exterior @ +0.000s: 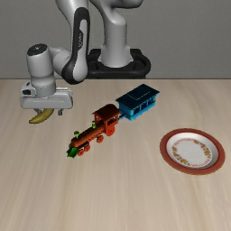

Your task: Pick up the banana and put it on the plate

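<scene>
The gripper [42,109], a blocky pale-grey hand on a glossy white and grey jointed arm [79,41], hung low over the table [115,194] near the exterior view's left edge. As far as I could see it was open around the banana [38,117], which sat tucked right under it. The fruit was a short, smooth yellow crescent with a dark tip, its ends curving upward. The tabletop was a pale, matte wood grain. Near the middle stood a toy locomotive [93,132], shiny red and black with green and yellow trim, its round boiler pointing towards the lower left. Just behind it was a boxy blue wagon [138,102] with a flat roof. Any lettering on them was too small to make out. Well apart from the banana, towards the exterior view's right, lay the plate [191,162], a round, shallow, white dish with a reddish-brown patterned rim.
</scene>
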Available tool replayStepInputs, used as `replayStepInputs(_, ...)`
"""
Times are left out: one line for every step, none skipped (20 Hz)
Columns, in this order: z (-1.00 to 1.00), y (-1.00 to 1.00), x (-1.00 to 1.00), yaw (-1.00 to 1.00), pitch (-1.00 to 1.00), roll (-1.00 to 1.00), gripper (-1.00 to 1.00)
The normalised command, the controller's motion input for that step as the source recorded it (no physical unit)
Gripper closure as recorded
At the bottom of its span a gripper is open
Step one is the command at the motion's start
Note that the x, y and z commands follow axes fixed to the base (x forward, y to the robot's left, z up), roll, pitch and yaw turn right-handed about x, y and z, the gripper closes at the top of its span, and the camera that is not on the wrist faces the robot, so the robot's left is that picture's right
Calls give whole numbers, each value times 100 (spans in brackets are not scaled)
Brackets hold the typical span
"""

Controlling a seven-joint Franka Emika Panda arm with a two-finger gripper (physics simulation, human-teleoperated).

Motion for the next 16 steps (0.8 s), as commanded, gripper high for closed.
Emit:
replayStepInputs(0, 0, 0, 0, 0, 0, 100)
replayStepInputs(0, 0, 0, 0, 0, 0, 100)
replayStepInputs(0, 0, 0, 0, 0, 0, 100)
replayStepInputs(100, 0, 0, 0, 0, 0, 100)
replayStepInputs(0, 0, 0, 0, 0, 0, 100)
replayStepInputs(100, 0, 0, 0, 0, 0, 100)
replayStepInputs(100, 0, 0, 0, 0, 0, 100)
replayStepInputs(100, 0, 0, 0, 0, 0, 100)
replayStepInputs(100, 0, 0, 0, 0, 0, 100)
replayStepInputs(100, 0, 0, 0, 0, 0, 100)
replayStepInputs(100, 0, 0, 0, 0, 0, 100)
replayStepInputs(100, 0, 0, 0, 0, 0, 100)
replayStepInputs(100, 0, 0, 0, 0, 0, 100)
replayStepInputs(100, 0, 0, 0, 0, 0, 100)
replayStepInputs(100, 0, 0, 0, 0, 0, 100)
replayStepInputs(100, 0, 0, 0, 0, 0, 100)
